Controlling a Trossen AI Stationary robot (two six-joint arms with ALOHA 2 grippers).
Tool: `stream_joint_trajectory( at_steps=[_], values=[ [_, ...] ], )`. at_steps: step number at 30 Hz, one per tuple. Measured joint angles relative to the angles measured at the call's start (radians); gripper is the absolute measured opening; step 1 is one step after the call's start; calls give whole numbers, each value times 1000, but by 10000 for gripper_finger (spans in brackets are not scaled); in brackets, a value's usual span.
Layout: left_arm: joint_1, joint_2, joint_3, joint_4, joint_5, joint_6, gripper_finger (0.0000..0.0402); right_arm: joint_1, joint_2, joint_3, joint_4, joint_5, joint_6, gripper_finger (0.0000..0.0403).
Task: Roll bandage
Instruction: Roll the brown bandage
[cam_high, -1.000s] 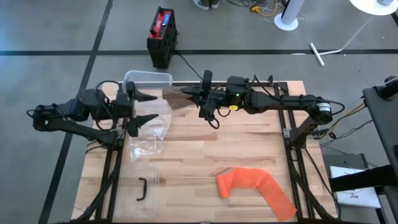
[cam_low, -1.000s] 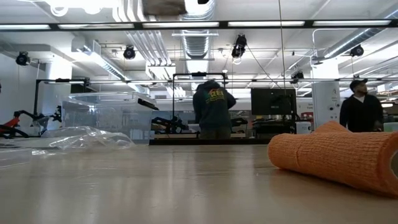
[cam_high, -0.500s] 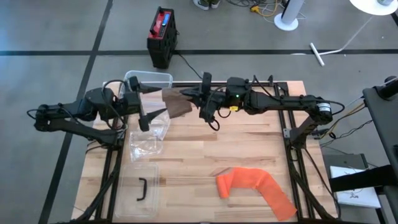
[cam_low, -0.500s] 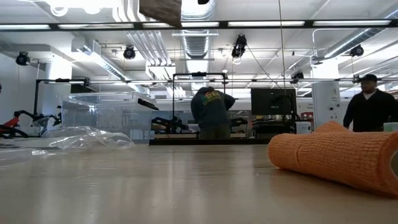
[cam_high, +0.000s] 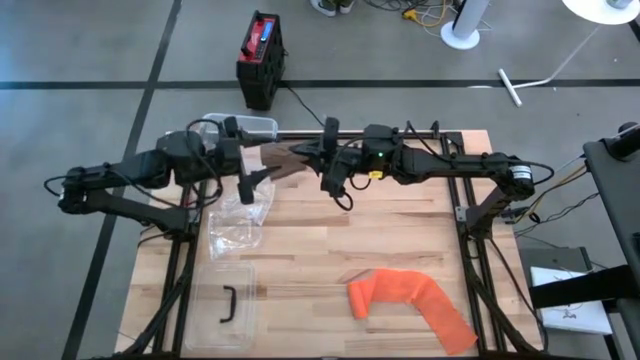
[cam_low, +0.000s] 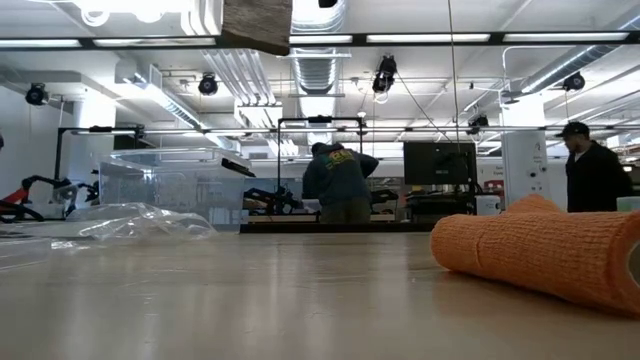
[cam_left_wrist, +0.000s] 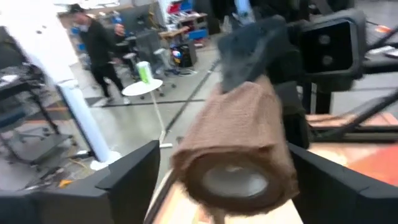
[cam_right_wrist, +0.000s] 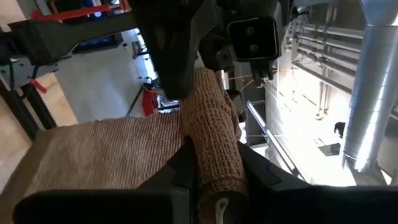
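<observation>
High view has my right hand (cam_high: 312, 156) pinching the brown woven bandage roll (cam_high: 283, 160) above the tabletop's (cam_high: 400, 240) far edge, so I'd centre my spread left hand (cam_high: 258, 178) squarely around its end.

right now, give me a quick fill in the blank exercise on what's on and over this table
1. The right gripper is shut on a ____ bandage roll.
2. The left gripper has its fingers ____, one on each side of that roll.
3. Flat on the wooden table lies a bandage coloured ____.
4. The clear plastic bag lies under the ____ arm.

Missing words: brown; open; orange; left
</observation>
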Motion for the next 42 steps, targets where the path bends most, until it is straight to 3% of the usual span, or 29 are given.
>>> stream_joint_trajectory(
  at_steps=[11,17,23,32,36,42],
  values=[
    [2,31,-1,-12,24,-4,153,0,0,0,-34,0,12,88],
    [2,22,-3,-23,28,-19,88,2,0,1,-68,0,138,105],
    [2,17,-4,-30,28,-18,80,9,-1,2,-73,0,339,178],
    [1,21,-3,-27,29,85,78,6,-29,97,-207,-2,850,302],
    [0,27,-4,4,30,132,78,-20,-29,136,-294,-57,997,325],
    [-1,34,-12,45,70,193,78,-56,-28,136,-328,-140,1109,327]
  ],
)
